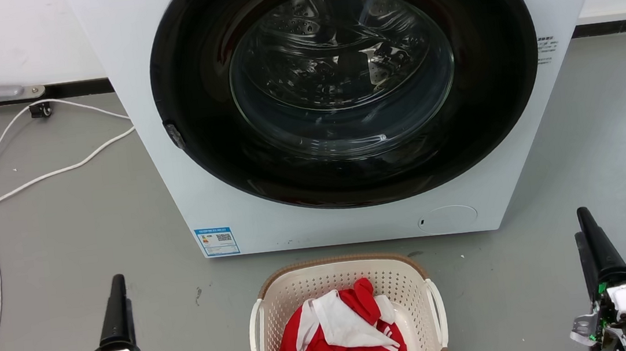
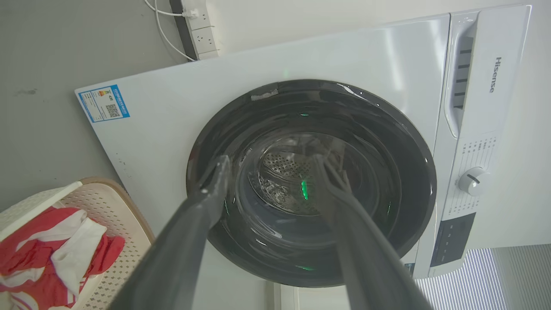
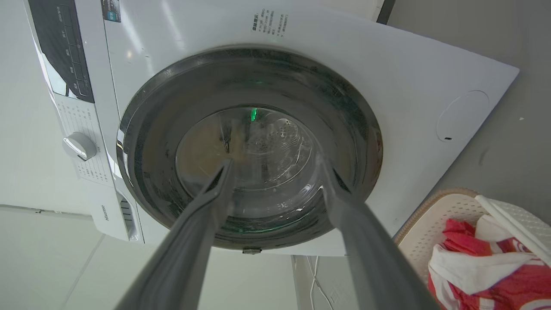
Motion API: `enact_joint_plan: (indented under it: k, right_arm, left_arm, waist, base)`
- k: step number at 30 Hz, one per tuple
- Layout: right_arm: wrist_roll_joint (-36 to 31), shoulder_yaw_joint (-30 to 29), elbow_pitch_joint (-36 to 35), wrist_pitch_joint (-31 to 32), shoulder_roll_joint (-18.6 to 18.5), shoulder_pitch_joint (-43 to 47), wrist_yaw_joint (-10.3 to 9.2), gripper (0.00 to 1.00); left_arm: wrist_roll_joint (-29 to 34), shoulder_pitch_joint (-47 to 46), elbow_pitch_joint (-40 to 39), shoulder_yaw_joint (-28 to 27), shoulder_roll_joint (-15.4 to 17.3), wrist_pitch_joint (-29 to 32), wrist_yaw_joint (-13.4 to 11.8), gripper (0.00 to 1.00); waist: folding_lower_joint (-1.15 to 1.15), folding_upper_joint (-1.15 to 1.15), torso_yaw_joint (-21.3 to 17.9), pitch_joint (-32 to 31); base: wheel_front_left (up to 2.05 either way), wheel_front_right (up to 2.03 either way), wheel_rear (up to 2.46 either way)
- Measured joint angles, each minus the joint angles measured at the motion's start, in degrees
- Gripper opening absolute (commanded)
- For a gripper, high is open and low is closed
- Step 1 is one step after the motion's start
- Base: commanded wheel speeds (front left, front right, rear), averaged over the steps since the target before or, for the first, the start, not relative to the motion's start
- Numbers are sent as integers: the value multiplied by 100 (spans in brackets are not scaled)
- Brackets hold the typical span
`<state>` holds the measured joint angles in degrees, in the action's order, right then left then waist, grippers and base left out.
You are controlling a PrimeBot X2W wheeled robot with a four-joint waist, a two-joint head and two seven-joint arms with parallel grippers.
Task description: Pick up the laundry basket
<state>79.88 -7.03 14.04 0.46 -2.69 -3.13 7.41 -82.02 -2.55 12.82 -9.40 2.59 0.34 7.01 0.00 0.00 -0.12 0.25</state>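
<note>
Cream-white perforated plastic with a brown woven-look rim: the laundry basket stood on the grey floor at the lower centre of the head view, just in front of the washing machine and apart from it. A red-and-white garment lay heaped inside. White handles sat at the left side and the right side.

The left gripper and the right gripper hung well apart from the basket, one on either side, pointing toward the machine. In both wrist views the fingers were spread with a clear gap and held nothing.

Assessment: the approach to the handles was not yet made. Recommended practice:
- Bring each gripper inward and down to the handle on its own side.
- Straddle the handle bar, not the perforated wall, before closing.
- Close both at matching points, so the load is shared.
- Lift both arms evenly; a tilt could spill the garment.
- Raise clear of the machine's front, and keep off the white cable at left.
</note>
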Motion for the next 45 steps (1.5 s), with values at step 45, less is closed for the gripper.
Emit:
enact_joint_plan:
  k: [45]
  right_arm:
    - [-5913,548,-1382,-876,-3,30,0,100]
  left_arm:
    - [5689,231,-2118,1815,509,-862,-1227,100]
  waist:
    - [0,0,-41,109]
  base:
    - [0,0,0]
